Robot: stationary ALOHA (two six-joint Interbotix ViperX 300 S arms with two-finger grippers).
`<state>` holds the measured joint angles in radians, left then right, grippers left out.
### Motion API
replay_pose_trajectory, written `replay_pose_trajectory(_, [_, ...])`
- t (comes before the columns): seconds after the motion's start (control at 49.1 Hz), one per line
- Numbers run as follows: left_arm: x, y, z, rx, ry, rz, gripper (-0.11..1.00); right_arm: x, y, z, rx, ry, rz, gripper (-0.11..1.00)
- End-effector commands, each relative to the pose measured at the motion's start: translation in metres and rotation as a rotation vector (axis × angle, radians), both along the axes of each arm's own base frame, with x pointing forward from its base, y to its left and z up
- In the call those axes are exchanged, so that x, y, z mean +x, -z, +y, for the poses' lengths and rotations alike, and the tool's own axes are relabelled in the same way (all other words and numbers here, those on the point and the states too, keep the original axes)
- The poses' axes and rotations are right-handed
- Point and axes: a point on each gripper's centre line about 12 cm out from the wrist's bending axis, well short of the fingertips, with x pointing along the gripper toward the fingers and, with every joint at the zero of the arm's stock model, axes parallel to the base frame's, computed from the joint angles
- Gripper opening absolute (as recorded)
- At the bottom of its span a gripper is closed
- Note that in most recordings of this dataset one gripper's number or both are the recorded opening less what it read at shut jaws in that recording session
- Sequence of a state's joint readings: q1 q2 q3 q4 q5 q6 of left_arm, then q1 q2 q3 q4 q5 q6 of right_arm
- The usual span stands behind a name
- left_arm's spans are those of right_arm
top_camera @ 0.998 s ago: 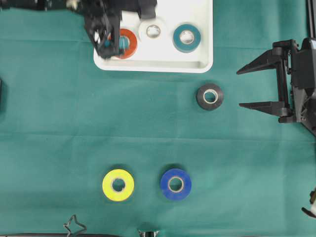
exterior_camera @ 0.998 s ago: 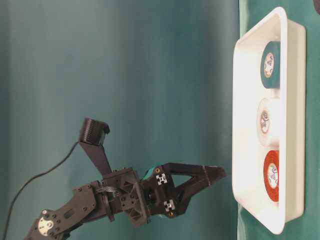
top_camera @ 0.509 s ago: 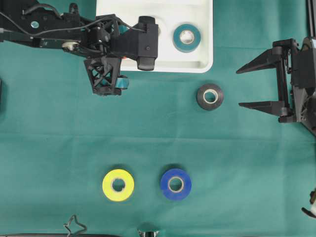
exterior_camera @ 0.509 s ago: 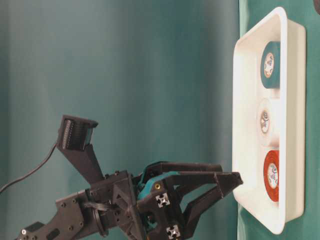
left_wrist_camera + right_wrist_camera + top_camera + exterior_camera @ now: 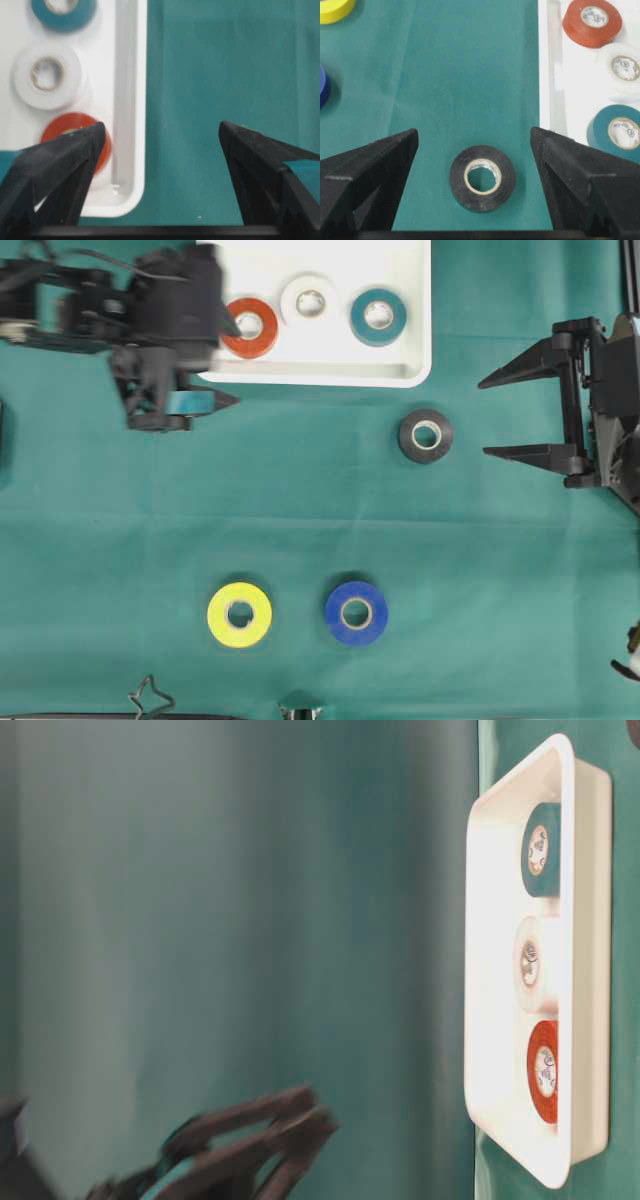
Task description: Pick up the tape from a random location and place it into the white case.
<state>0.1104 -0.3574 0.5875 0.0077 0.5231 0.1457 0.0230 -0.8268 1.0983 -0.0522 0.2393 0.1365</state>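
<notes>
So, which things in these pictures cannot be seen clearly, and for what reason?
- Left hand: blurred by motion in the overhead and table-level views.
- White case: its far side is cut off by the top edge of the overhead view.
- Red tape: partly hidden behind a finger in the left wrist view.
- Yellow tape and blue tape: cropped by the right wrist view's edges.

Three tape rolls (image 5: 312, 301) lie in a row in the white case (image 5: 330, 370); a fourth roll (image 5: 426, 435) lies on the cloth (image 5: 300, 500) between the case and my right gripper (image 5: 520, 415).
</notes>
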Motion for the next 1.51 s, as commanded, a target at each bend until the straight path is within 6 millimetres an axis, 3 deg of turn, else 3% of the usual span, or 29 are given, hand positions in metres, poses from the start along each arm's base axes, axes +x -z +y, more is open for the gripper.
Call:
replay_pose_trajectory(0.0, [-0.013,-0.017,-0.004,0.007,0.004,-0.098,0.95,0.004,-0.01,0.0,-0.004,-0.003,-0.026,0.87])
replay_pose_trajectory(0.285, [-0.056,-0.031,-0.02,0.014,0.044,-0.274,0.95,0.004,-0.011,0.0,-0.009,-0.005,-0.029,0.86])
replay_pose_trajectory(0.448, [-0.069,-0.028,-0.029,0.009,0.076,-0.333,0.95,0.004,-0.012,0.0,-0.015,-0.005,-0.036,0.86])
replay_pose_trajectory(1.059, [-0.087,0.04,-0.034,-0.008,0.083,-0.426,0.95,0.005,-0.012,-0.001,-0.019,-0.002,-0.042,0.86])
replay_pose_trajectory(1.487, [-0.09,0.044,-0.035,-0.046,0.062,-0.434,0.95,0.005,-0.011,-0.002,-0.022,0.0,-0.042,0.86])
